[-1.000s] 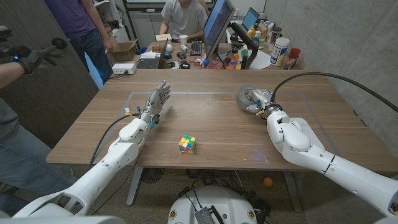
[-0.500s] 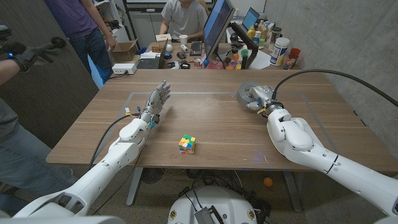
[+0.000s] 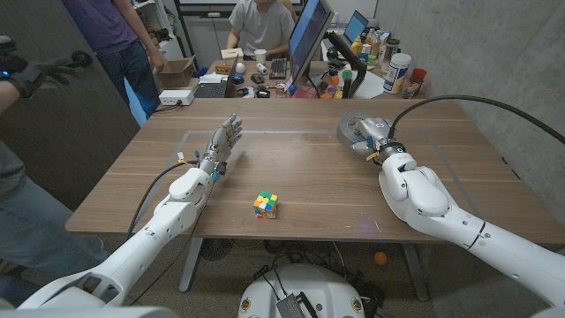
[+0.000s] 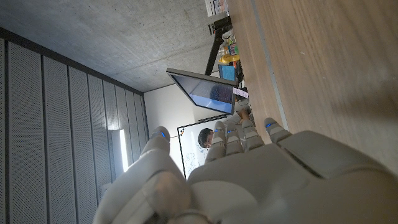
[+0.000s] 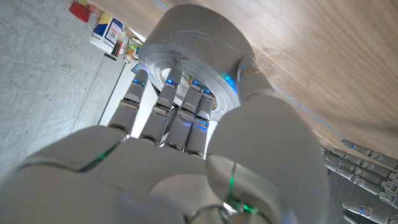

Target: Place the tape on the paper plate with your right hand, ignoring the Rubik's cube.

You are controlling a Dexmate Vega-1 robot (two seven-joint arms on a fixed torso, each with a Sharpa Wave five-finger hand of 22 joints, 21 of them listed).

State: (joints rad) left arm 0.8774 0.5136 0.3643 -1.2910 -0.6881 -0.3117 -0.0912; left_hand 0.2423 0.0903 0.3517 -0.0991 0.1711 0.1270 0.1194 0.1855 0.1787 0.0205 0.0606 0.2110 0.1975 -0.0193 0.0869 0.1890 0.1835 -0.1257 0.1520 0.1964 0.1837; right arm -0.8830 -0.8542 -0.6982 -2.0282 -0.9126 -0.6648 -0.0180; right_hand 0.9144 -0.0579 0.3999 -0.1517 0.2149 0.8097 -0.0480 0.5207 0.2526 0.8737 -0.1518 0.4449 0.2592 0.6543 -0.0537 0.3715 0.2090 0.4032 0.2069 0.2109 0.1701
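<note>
The tape [image 3: 352, 130], a wide grey roll, is at the table's far right with my right hand [image 3: 378, 144] holding it. In the right wrist view the fingers [image 5: 176, 116] reach into the hole of the tape [image 5: 194, 47] while the thumb [image 5: 256, 86] presses on its outer wall. Whether the roll is touching the table cannot be told. The Rubik's cube [image 3: 266, 205] lies near the front edge, in the middle, apart from both hands. My left hand [image 3: 222, 145] hovers over the left part of the table, fingers straight and apart, holding nothing.
Behind the wooden table [image 3: 291, 163] stands a cluttered desk with a monitor [image 3: 309, 37], a keyboard and bottles [image 3: 398, 72]. One person sits there, another stands at the back left, and a person's gloved hand [image 3: 40, 72] reaches in at the left edge.
My right hand has moved up a little with the tape in its grip. The left hand and the cube have stayed put.
</note>
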